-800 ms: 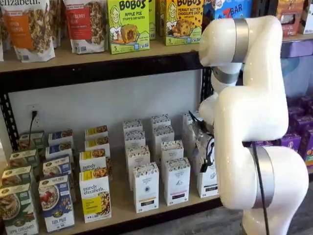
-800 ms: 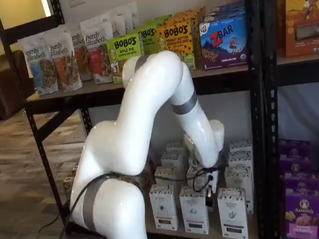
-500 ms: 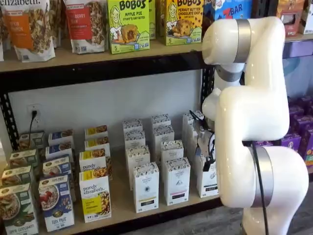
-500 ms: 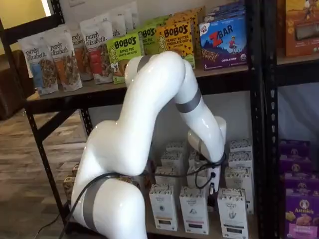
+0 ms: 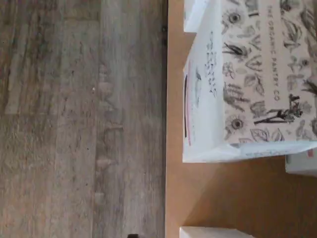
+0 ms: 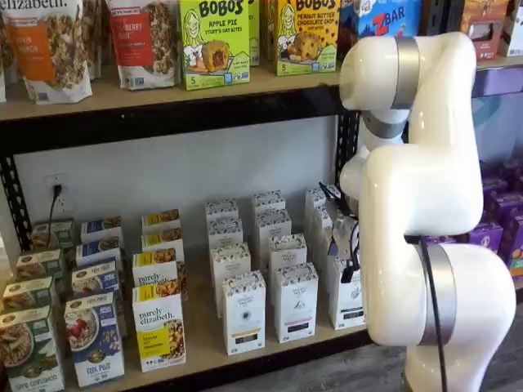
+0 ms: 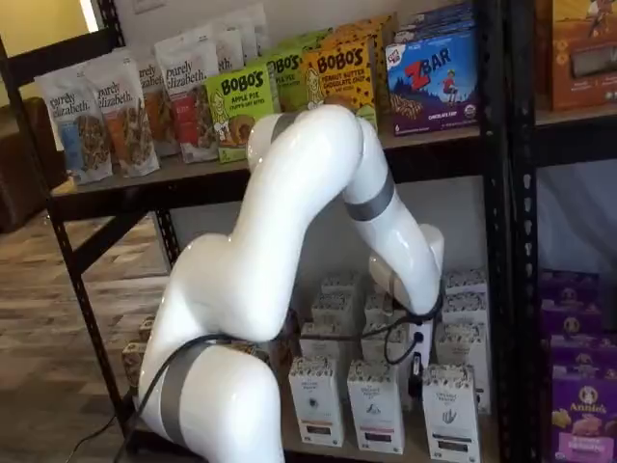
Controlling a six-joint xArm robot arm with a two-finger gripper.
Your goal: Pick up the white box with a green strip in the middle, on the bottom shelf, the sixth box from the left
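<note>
The white box [image 6: 347, 304] stands at the right end of the front row on the bottom shelf [image 6: 196, 336], partly behind my arm. It also shows in a shelf view [image 7: 449, 413] with a small emblem mid-face. My gripper [image 7: 415, 378] hangs just left of that box's top. Only a black finger shows side-on, so I cannot tell whether it is open. It also shows in a shelf view [image 6: 346, 276] above the box. The wrist view shows a white carton [image 5: 247, 74] with a leaf-patterned top at the shelf's front edge [image 5: 173, 188]. I cannot tell which carton it is.
Alike white cartons with black bands [image 6: 243, 314] [image 6: 296, 302] stand left of the box, with more rows behind. Cereal boxes [image 6: 159, 327] fill the shelf's left. The higher board [image 6: 163, 86] holds snack boxes. A black upright [image 7: 496, 241] and purple boxes [image 7: 578, 405] stand right. Wooden floor [image 5: 74, 124] lies in front.
The gripper has made about a quarter turn in place. The black finger still hangs at the same height, near the front row's right-hand cartons.
</note>
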